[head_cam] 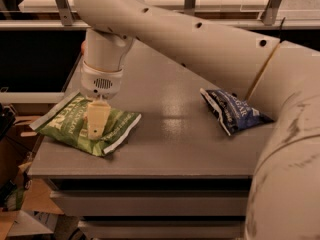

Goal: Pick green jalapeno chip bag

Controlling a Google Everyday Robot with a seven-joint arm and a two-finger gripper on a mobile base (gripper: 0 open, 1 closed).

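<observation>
Green jalapeno chip bag [62, 126]: flat and lettering-up on the near left corner of the table, one white sealed end seemingly just over the left edge; open to a reach from above, whether gripped yet not clear.
Gripper [97, 120]: directly above the middle of the green bag, pointing down at a tilt, tip at or just short of the crinkled film; contact not clear, and whether open or closed, cannot tell from this angle. Set over the middle probably to catch the bag where it bulges rather than at a thin sealed end.
Wrist [102, 79]: tilted over the gripper, apparently set for a grasp from above.
Arm [190, 39]: reaching in from the right across the far side of the table, well above the surface and everything lying on it.
Table [170, 134]: grey and flat, with drawer fronts below the near edge.
Dark blue chip bag [235, 113]: on the right side of the table, well apart from the green bag; not the target, and far enough off to be no obstacle to the grasp.
Step, as judged: at the grasp on the bag, how far along not clear, lift not yet made.
Risk, as judged: thin, slippery film; a pinch liable to slide off or catch only a fold.
</observation>
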